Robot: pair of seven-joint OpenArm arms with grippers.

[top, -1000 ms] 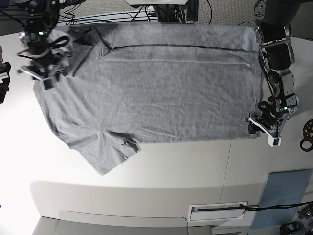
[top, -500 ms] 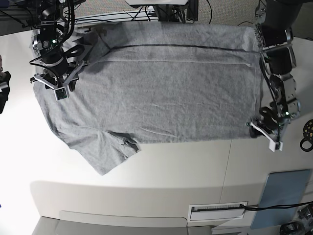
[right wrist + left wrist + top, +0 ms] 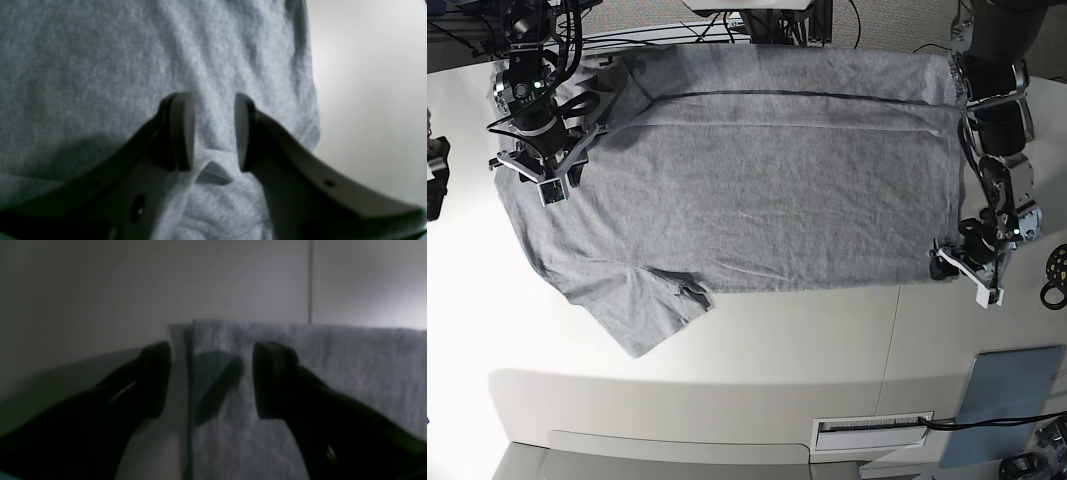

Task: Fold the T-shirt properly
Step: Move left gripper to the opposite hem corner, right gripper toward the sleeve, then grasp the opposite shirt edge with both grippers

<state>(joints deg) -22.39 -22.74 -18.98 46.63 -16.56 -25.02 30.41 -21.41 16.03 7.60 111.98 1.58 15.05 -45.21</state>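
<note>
1. Where the white table (image 3: 777, 330) meets the cloth, the heather-grey T-shirt (image 3: 767, 180) is seen spread flat across the far half, plain side up, with one short sleeve (image 3: 642, 315) fanned out toward the near edge.
2. A long straight fold line (image 3: 787, 96) is seen running across the shirt close to its far edge.
3. At the shirt's hem corner, on the base view's right, the left gripper (image 3: 967, 272) is held low; in the left wrist view its jaws are released and spread wide, one black finger (image 3: 153, 380) over bare table and the other over cloth, with the hem edge (image 3: 191, 390) lying between them and not pinched.
4. Over the shoulder area near the collar, on the base view's left, the right gripper (image 3: 539, 180) is placed; in the right wrist view its jaws are parted around a small raised ridge of fabric (image 3: 213, 166), and whether the pads (image 3: 181, 130) press on it cannot be told.
5. Bare tabletop is left open along the near side below the shirt and beyond the hem.
6. A grey-blue pad (image 3: 1012, 390) is seen at the near right corner, well apart from the shirt, and a black ring-shaped object (image 3: 1057, 275) lies just beyond the left gripper.
</note>
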